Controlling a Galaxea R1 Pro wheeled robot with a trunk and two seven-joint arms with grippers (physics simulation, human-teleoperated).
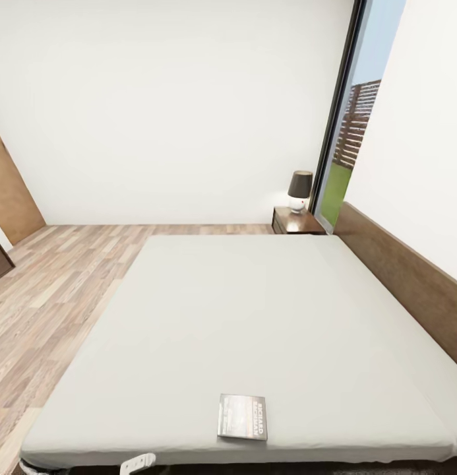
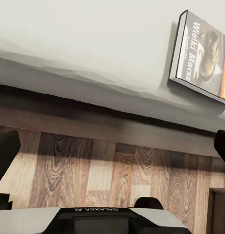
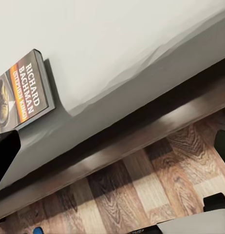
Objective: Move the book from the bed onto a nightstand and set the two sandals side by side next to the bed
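Book (image 1: 243,417) lies flat on the grey mattress of the bed (image 1: 254,316), close to the mattress's near edge and well apart from the headboard (image 1: 413,277) along the far right side. In the head view its cover is small and the lettering hard to read. The left wrist view gives the book (image 2: 200,56) from another angle, cut off by the picture's border, with a pale title and an orange band on a dark cover. The right wrist view also crops the book (image 3: 22,95), but there the author's name in white on the orange-red band reads clearly.

Beyond the bed's far corner a nightstand (image 1: 297,221) stands against the wall, carrying a small lamp (image 1: 299,190) with a dark shade; a tall window (image 1: 350,132) rises just beside it. Part of the nightstand is hidden behind the mattress.

Both wrist views look under the mattress edge to the dark bed frame (image 2: 107,122) and the wood floor (image 3: 156,190) below. A tiny bright blue spot (image 3: 38,230) shows on the floor, too cut off to identify.

Dark finger tips show at the sides of each wrist view, set wide apart, so the left end effector (image 2: 112,146) and the right end effector (image 3: 117,146) both stand apart, holding nothing.
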